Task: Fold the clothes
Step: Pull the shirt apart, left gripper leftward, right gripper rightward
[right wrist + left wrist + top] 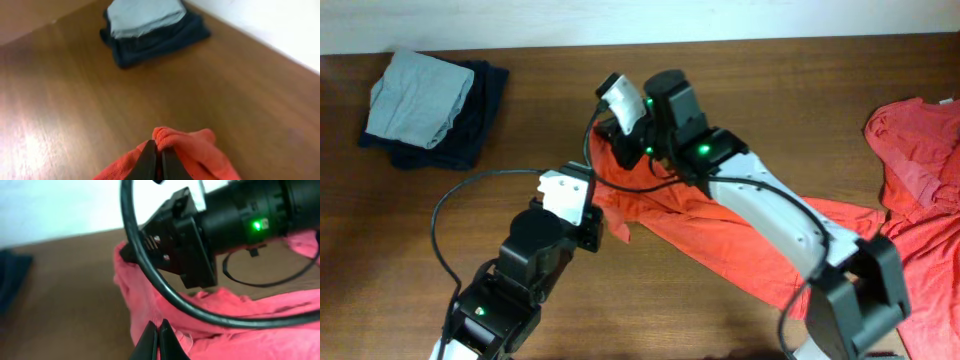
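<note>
left pincer (160, 339): closed on shirt (695, 237) edge | right pincer (159, 156): clamped on bunched fold | why: likely spreading it on counter (380, 250)

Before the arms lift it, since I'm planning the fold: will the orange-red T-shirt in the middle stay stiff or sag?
Probably floppy: the T-shirt lies rumpled and bunches into folds where the right pincer pinches it. Likely light, since the left pincer too grips only a thin pinch. Unsupported parts would probably hang and trail on the table.
</note>
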